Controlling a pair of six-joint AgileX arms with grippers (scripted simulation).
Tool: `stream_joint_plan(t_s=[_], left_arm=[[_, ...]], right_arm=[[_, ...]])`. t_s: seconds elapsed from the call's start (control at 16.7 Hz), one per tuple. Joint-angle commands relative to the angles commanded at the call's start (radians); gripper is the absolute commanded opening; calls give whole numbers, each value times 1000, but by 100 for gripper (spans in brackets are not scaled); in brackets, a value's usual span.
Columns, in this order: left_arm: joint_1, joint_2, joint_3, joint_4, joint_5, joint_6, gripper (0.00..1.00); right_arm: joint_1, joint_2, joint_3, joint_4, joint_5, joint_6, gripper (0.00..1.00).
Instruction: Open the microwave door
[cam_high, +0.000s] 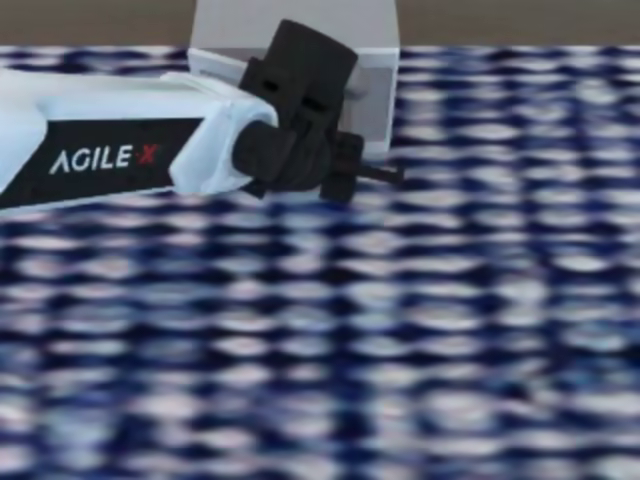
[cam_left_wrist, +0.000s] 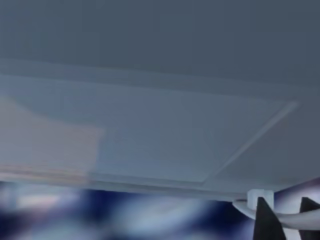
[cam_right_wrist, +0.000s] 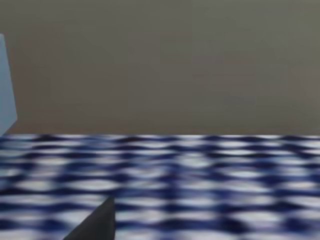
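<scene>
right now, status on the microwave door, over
Left gripper at the microwave door by its handle. Microwave at table's far edge. Right arm out of top view.

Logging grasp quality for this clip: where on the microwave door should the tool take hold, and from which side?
Grip the slim handle at the microwave door edge, coming from in front of the microwave. It is the only part standing proud of the flat panel. The left tool is already there, one finger beside the handle; whether it has closed is hidden.

Top view looks down at a slant; left wrist hugs the microwave (cam_left_wrist: 160, 100).
</scene>
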Motion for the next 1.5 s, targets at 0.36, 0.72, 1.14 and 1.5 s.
stream_joint_plan(t_s=[0.36,0.72,1.14,1.5], left_arm=[[0,0,0,0,0,0,0],[0,0,0,0,0,0,0],[8,-25,-31,18,32,35,0],[13,-28,-42,20,38,45,0]], right_arm=[[0,0,0,0,0,0,100],[0,0,0,0,0,0,100],[0,0,0,0,0,0,100],[0,0,0,0,0,0,100]])
